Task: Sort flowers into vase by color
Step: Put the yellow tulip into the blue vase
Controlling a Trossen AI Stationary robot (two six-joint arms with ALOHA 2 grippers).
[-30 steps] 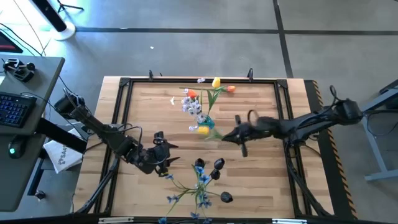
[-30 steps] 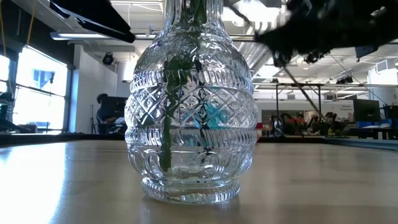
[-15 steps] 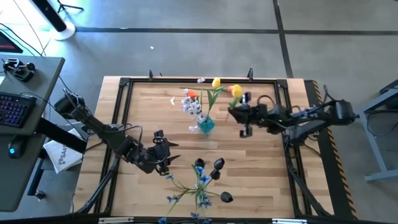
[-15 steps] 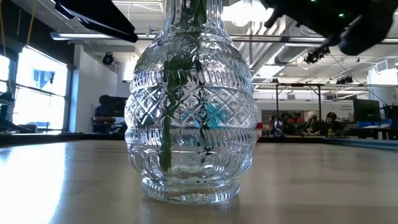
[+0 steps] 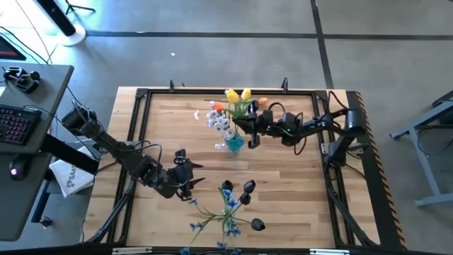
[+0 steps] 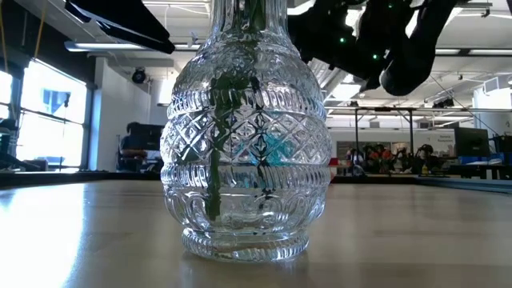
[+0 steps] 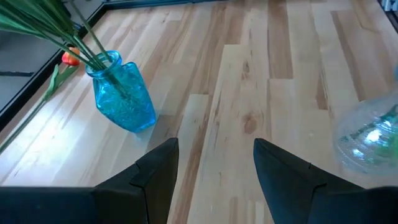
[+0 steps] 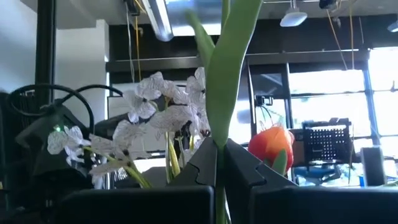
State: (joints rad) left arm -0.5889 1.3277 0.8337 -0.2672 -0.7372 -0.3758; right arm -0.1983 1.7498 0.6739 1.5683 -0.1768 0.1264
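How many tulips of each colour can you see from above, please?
Yellow tulips: 2, one held by the right gripper
Orange tulips: 2
Black tulips: 4
Total: 8

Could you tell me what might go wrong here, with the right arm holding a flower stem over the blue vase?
The right hand is shut on a green stem beside the small blue vase, which already holds white blossoms and tulips; pushing in another stem may tip it.

The stem may miss the narrow vase mouth and drop on the table.

The left hand waits open by the clear vase.
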